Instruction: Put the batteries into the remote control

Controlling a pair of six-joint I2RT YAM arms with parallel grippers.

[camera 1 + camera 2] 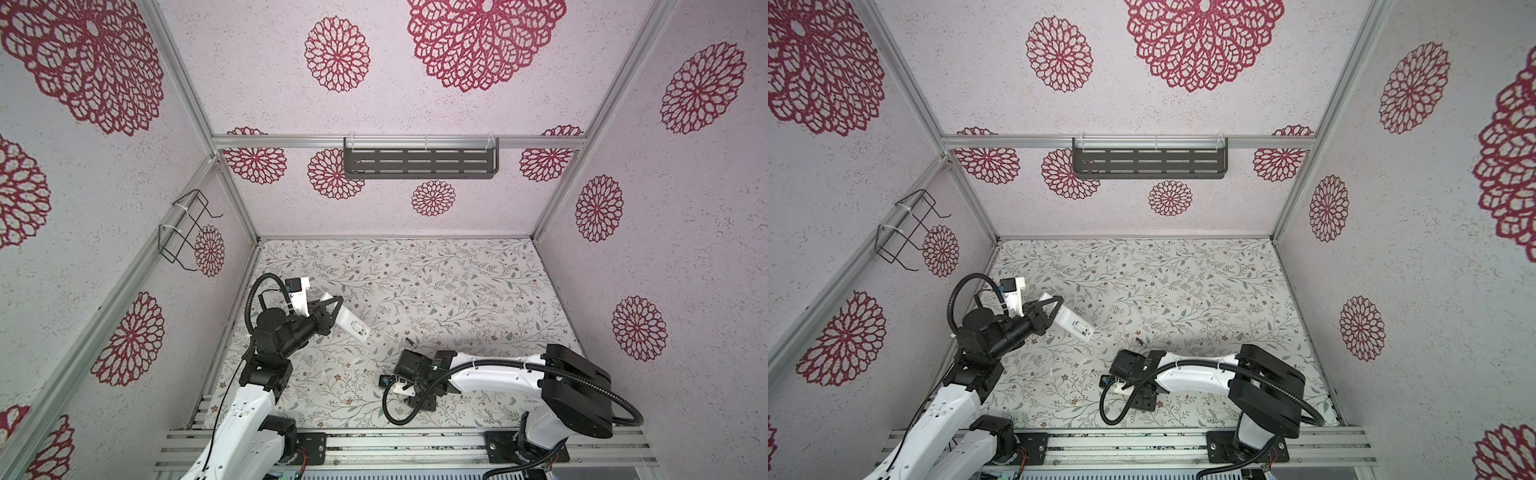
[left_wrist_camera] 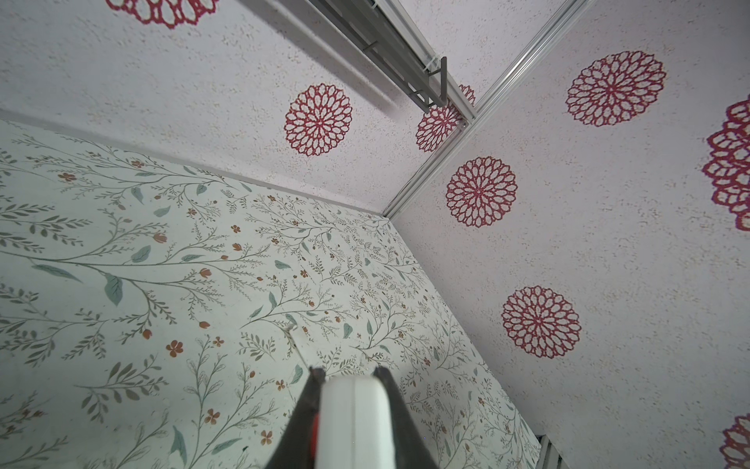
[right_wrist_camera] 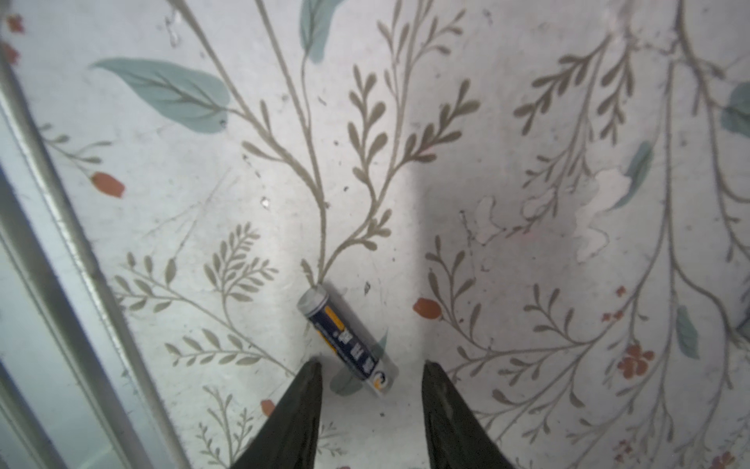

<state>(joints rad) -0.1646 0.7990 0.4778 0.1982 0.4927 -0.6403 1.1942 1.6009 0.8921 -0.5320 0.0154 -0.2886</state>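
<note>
Overhead, the left gripper (image 1: 332,308) clamped the remote control (image 1: 353,326) above the table (image 1: 457,291), its long axis slanting, recess end toward the middle. The right gripper (image 3: 369,365) held its jaws apart astride a battery (image 3: 345,337) lying untouched on the table.

The remote control (image 1: 353,326) was white; the battery (image 3: 348,340) dark blue with orange and a silvery end; the counter (image 1: 457,282) pale, with grey-green sprigs and rust flowers.
</note>
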